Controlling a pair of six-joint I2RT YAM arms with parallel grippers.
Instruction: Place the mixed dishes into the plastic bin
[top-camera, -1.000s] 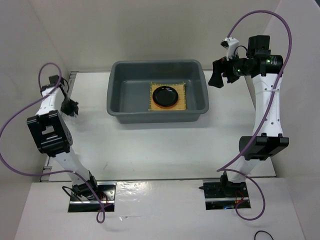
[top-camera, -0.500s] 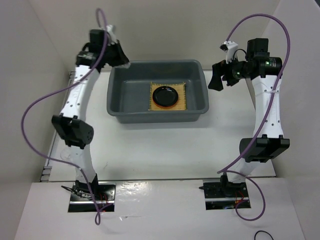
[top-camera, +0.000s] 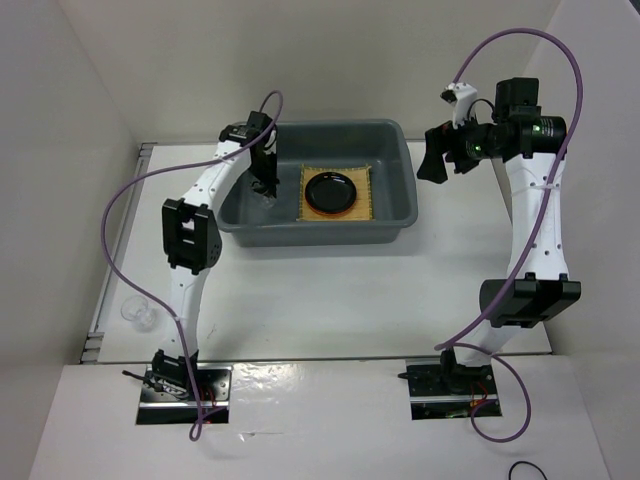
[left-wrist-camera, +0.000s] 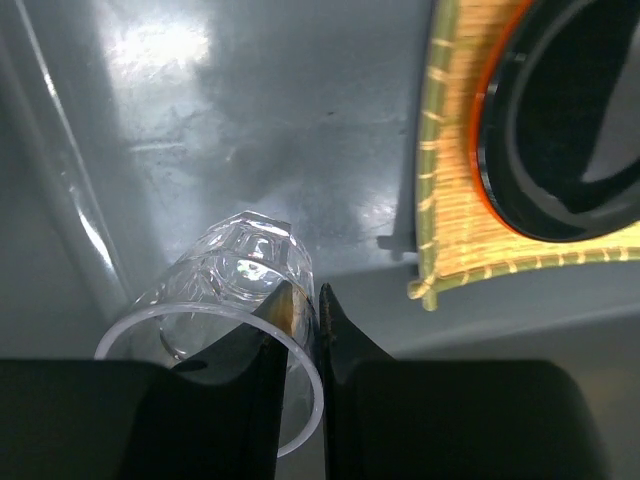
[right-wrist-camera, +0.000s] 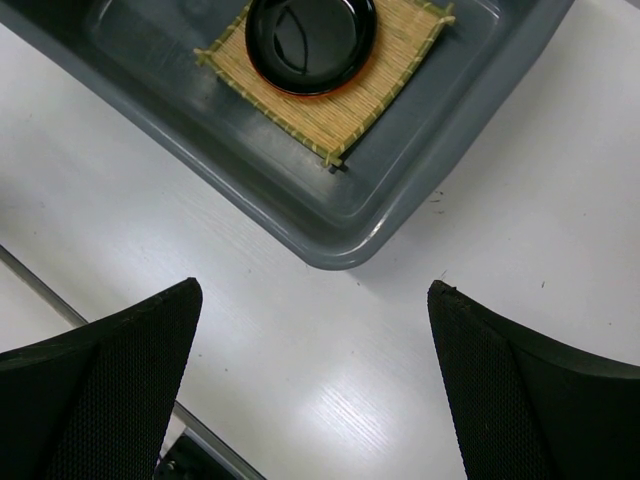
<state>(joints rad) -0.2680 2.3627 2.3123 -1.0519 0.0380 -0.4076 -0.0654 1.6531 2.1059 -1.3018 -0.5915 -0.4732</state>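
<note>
My left gripper (top-camera: 266, 186) is down inside the dark grey plastic bin (top-camera: 310, 236), at its left half. It is shut on the wall of a tiny clear glass cup (left-wrist-camera: 232, 285), one finger inside the rim and one outside, just above the bin floor (left-wrist-camera: 250, 120). The tan woven mat (top-camera: 361, 176) lies in the bin's right half with the black plate (top-camera: 330, 190) stacked on the orange plate (left-wrist-camera: 486, 130). A second glass cup (top-camera: 135, 312) stands on the table at the far left. My right gripper (top-camera: 436, 160) is open and empty, raised beyond the bin's right end.
The right wrist view shows the bin's corner (right-wrist-camera: 335, 248), the mat (right-wrist-camera: 352, 105) and the black plate (right-wrist-camera: 310, 30) below, with white table under the open jaws. White walls enclose the table on the left, back and right.
My left arm swung from the table's left side, over the bin's far left corner, and down into the bin with the cup. The right arm has barely moved.
</note>
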